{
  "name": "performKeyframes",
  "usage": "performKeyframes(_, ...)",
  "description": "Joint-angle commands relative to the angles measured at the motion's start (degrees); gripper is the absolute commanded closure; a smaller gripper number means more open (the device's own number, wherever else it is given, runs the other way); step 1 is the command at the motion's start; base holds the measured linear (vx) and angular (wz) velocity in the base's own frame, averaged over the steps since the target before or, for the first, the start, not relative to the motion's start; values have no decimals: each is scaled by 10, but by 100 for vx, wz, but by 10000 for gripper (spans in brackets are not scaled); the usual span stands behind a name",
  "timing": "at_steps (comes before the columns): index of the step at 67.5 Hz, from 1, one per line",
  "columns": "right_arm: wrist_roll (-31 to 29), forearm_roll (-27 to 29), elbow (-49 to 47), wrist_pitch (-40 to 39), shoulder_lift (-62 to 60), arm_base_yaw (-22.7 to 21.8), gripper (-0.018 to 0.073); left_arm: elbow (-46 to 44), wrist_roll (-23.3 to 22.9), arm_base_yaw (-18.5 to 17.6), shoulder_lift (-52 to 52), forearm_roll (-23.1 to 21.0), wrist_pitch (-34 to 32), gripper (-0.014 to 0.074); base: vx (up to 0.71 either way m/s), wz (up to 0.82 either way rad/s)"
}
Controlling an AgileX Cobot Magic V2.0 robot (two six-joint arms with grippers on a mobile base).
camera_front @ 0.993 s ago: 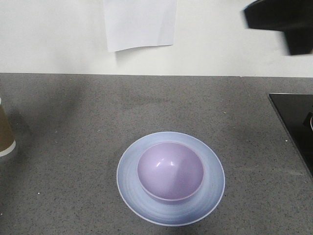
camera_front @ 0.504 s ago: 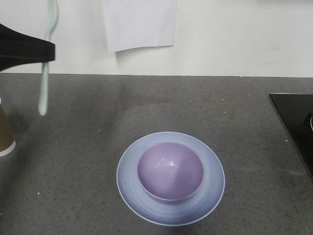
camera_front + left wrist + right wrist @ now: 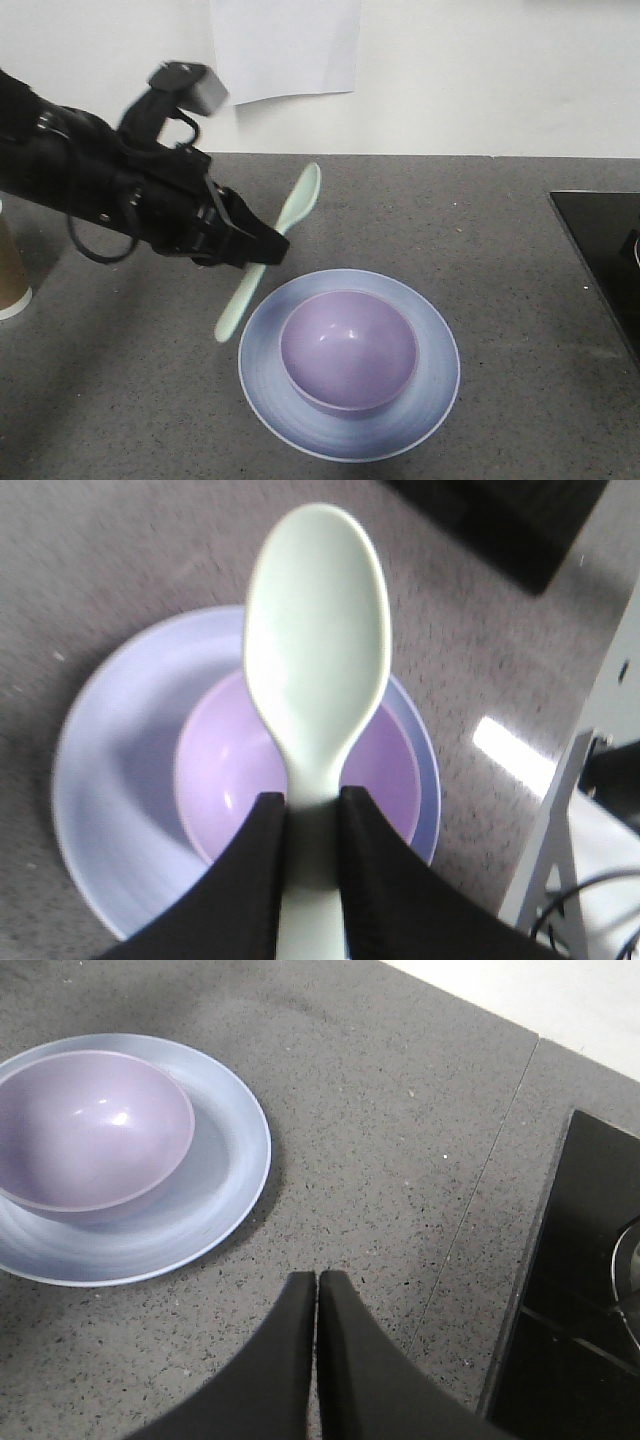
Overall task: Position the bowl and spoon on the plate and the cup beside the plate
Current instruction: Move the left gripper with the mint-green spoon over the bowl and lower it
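The left gripper (image 3: 310, 825) clamps the spoon (image 3: 318, 650) above the bowl (image 3: 225, 780) on the plate (image 3: 115, 780).

Even indoor light, soft shadows, wrist-view blur

A grey speckled counter (image 3: 500, 250) runs up to a white wall (image 3: 480, 70). A sheet of white paper (image 3: 285, 45) hangs on the wall. A black cooktop (image 3: 605, 260) sits at the counter's right edge.

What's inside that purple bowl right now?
Nothing: the bowl on the plate looks empty. The left gripper holds the spoon above it, covering part of its inside.
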Motion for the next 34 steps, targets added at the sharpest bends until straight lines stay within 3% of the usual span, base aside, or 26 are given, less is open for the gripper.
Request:
performKeyframes(1, 2, -4, -13, -41, 2, -3, 565, -14, -26, -27, 6, 5, -20, 604, 0, 0)
performKeyframes(20, 2, -4, -13, -41, 2, -3, 565, -14, -40, -79, 55, 22, -27, 604, 0, 0)
performKeyframes(34, 2, -4, -13, -41, 2, -3, 565, -14, -40, -88, 73, 22, -33, 602, 0, 0)
